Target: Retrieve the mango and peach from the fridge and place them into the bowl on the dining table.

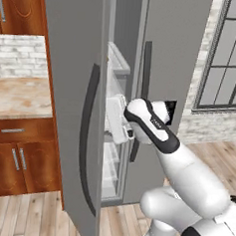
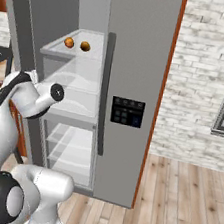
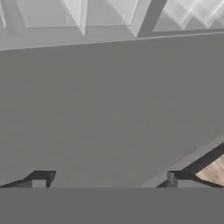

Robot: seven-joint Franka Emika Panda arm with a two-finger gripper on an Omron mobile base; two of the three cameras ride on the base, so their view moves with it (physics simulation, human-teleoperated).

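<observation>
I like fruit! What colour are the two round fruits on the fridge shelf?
Both fruits look orange, sitting on the fridge shelf; the right base view shows them best.

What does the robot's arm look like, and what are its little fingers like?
The arm is glossy white and rounded, built of fat tube-shaped parts with black bands at the joints and a round black cap on one side. The gripper has two small, blocky dark-grey finger tips. No loose cables can be made out, but there is small writing on the arm.
</observation>
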